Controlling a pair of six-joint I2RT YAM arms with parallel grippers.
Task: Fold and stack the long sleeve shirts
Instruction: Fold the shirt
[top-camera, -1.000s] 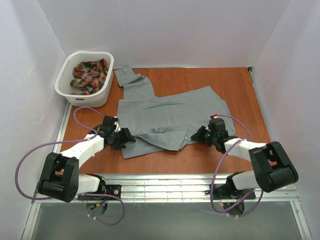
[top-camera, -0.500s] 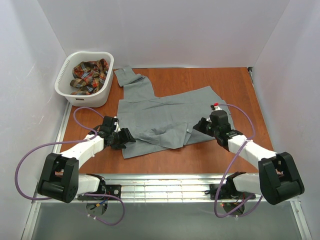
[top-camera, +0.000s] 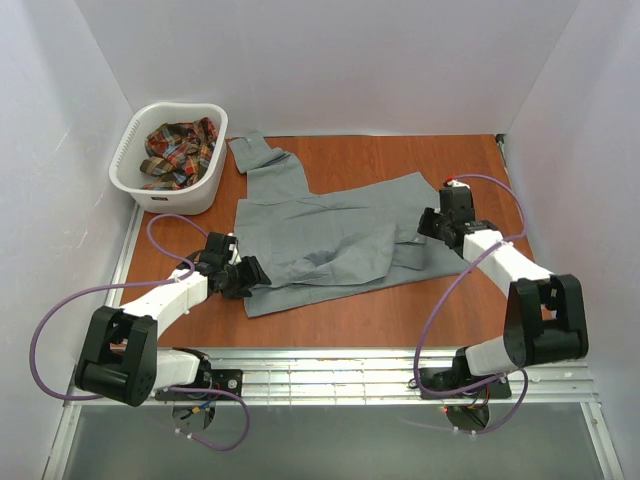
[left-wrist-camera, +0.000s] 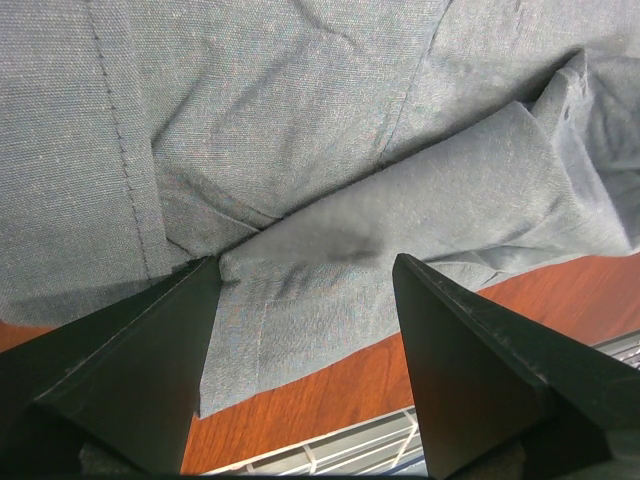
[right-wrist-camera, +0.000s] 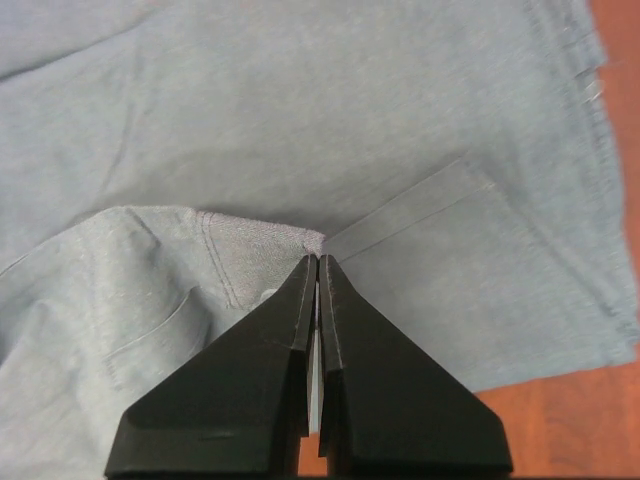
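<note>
Grey shirt lies spread over the middle of the wooden table, one sleeve running to the far left, its cuff just beside the white laundry basket. Plaid shirt sits bunched inside the basket. Left gripper is at the shirt's near-left corner, fingers spread; in my left wrist view a folded hem edge lies between them, bare wood and the metal rail just beyond the cloth's near edge. Right gripper is over the right part of the shirt, fingers pressed together and pinching a raised fold of grey cloth; the right wrist view shows the fold's crease peaking at the fingertips, with the flat front panel's hem to the right. Open wood shows right of the shirt up to the wall, and along the far edge. The near strip of table between hem and rail is narrow. The left side is tighter, with the basket and sleeve close together.
</note>
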